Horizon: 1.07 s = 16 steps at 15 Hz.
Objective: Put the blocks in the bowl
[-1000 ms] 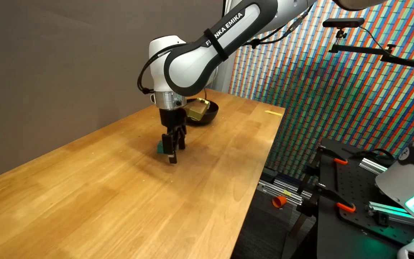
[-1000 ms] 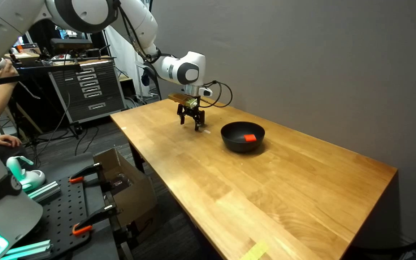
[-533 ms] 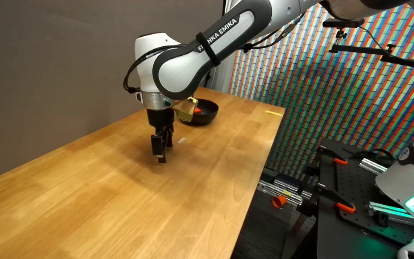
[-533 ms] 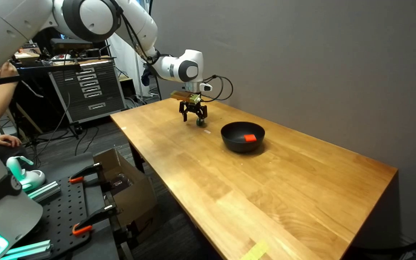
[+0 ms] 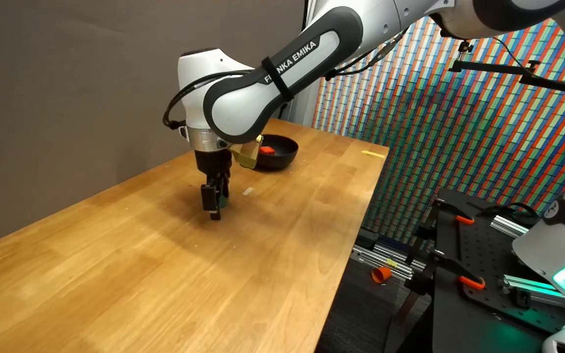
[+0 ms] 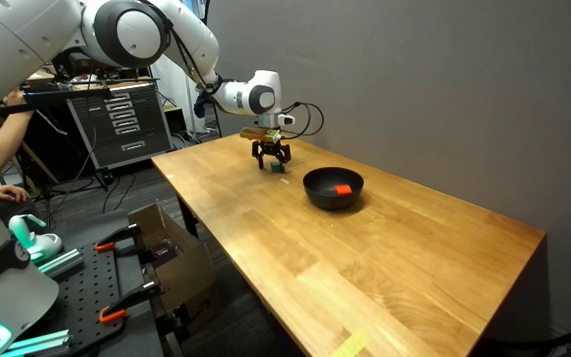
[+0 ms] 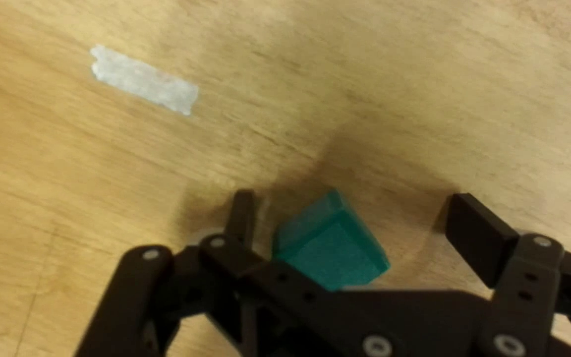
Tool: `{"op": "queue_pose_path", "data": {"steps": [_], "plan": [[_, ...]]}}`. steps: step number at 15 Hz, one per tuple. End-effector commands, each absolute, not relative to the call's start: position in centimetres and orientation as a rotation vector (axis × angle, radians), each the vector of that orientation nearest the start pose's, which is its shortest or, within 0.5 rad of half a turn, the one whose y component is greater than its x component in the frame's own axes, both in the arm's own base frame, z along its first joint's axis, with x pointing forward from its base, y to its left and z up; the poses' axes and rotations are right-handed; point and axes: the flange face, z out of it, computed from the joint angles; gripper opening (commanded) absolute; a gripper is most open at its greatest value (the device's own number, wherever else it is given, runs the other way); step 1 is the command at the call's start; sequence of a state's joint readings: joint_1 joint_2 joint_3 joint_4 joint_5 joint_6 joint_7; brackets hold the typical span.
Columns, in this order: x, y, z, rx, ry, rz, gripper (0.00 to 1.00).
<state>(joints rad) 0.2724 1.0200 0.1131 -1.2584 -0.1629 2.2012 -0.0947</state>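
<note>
The green block [image 7: 335, 253] lies on the table between the spread fingers of my gripper [image 7: 360, 225], nearer the left finger in the wrist view, with a wide gap to the right finger. Part of the block is hidden by the gripper body. In both exterior views the green block [image 5: 222, 201] [image 6: 276, 167] shows small at the fingertips of my gripper [image 5: 218, 208] [image 6: 271, 164], which is low over the table. The orange-red block [image 5: 266, 150] [image 6: 343, 189] sits inside the black bowl [image 5: 286, 158] [image 6: 331, 202]. The bowl is out of the wrist view.
The wooden table [image 5: 130, 274] [image 6: 389, 263] runs along a grey wall [image 6: 414, 99]. A small white tape strip [image 7: 144, 80] lies on the table near the gripper. Yellow tape [image 5: 373, 154] marks the table's edge. The bowl stands a short way from the gripper.
The gripper has moved left in an exterior view and slightly right in an exterior view, turning a little. The green block, first beside the fingers, now lies between them. The bowl has not moved.
</note>
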Motion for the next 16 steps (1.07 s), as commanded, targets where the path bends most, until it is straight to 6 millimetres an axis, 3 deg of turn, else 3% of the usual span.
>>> {"op": "queue_pose_path", "data": {"steps": [1, 2, 4, 9, 12, 16], "plan": [[70.9, 25.7, 12.7, -3.108, -0.884, 0.01, 1.0], [71.1, 25.7, 12.7, -3.114, -0.889, 0.001, 0.75], [71.3, 25.8, 13.0, -3.116, -0.875, -0.001, 0.68], [71.4, 24.7, 14.0, -3.175, -0.787, 0.055, 0.28], [71.7, 22.7, 15.5, -3.251, -0.683, 0.028, 0.27], [72.6, 18.3, 18.0, -3.422, -0.506, -0.075, 0.27]]}}
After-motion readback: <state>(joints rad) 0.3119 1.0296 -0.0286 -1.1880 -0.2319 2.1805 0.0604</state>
